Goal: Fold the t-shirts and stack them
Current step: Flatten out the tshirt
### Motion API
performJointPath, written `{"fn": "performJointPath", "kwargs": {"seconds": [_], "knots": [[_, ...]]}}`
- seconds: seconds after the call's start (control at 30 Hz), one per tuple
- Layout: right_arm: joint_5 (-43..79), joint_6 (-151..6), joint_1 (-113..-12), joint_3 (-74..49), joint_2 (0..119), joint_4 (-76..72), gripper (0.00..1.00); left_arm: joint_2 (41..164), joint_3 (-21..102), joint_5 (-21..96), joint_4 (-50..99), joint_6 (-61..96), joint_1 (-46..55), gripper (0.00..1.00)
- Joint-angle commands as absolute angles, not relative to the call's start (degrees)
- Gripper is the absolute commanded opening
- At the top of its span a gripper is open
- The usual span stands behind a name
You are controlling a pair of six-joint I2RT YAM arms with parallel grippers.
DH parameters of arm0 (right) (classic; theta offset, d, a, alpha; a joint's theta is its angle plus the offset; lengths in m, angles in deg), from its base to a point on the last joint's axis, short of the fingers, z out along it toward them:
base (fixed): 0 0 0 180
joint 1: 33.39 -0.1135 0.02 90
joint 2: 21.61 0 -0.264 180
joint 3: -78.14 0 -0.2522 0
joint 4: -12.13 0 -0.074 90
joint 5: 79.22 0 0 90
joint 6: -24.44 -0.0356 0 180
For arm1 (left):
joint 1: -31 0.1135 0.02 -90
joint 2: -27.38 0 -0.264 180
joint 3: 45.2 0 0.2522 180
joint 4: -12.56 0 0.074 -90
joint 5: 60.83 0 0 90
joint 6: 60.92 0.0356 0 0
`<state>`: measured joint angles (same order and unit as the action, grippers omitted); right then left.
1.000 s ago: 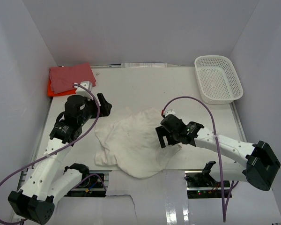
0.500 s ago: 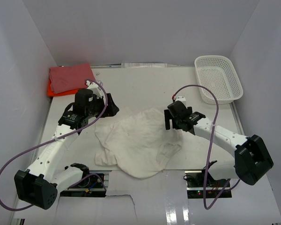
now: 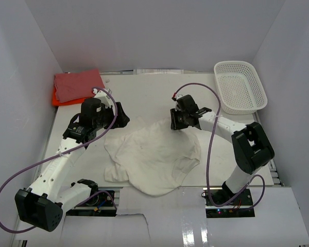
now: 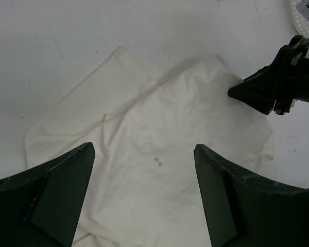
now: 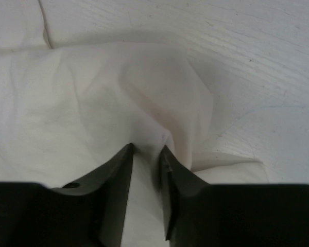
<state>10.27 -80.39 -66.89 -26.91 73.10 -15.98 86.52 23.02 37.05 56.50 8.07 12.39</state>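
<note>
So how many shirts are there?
3. A cream shirt lies crumpled in the middle; a pink-red shirt sits folded in the far left corner; an orange shirt peeks out beneath it. More could be hidden under that pile.

The white bench [image 3: 154, 92] carries a cream t-shirt [image 3: 149, 154], lying rumpled and unfolded across its middle, toward the near edge. In the far left corner an orange t-shirt [image 3: 56, 99] lies folded, with a pink-red t-shirt [image 3: 77, 84] folded on top. A white mesh basket [image 3: 239, 90] sits far right, well apart from both.
</note>
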Motion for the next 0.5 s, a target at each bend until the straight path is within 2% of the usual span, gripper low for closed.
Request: {"fn": "performJointPath", "kwargs": {"seconds": [0.0,0.03,0.07,0.2,0.33,0.37,0.47], "knots": [[16.49,-79.97,-66.79,-23.24,74.71,-13.67,0.26,84.69,22.7,36.03,56.56,8.78,12.28,0.89],[16.23,-80.06,-66.7,-22.71,75.5,-13.84,0.19,84.78,22.79,36.11,56.56,8.78,12.28,0.89],[15.62,-79.89,-66.62,-21.66,75.68,-14.02,0.17,84.78,22.7,36.11,56.56,8.87,12.28,0.89],[11.04,-79.88,-63.37,-14.83,78.48,-17.53,0.15,85.04,22.79,36.02,56.56,8.96,12.28,0.89],[13.42,-80.15,-56.96,-5.68,81.91,-20.17,0.11,85.22,22.79,35.59,56.65,8.96,12.28,0.89],[13.5,-79.45,-56.69,-3.74,82.44,-21.22,0.08,85.3,22.79,35.24,56.65,8.96,12.36,0.89],[16.91,-78.31,-57.12,1.46,82.45,-22.11,0.08,85.3,22.97,34.62,56.73,8.96,12.37,0.89]]}}
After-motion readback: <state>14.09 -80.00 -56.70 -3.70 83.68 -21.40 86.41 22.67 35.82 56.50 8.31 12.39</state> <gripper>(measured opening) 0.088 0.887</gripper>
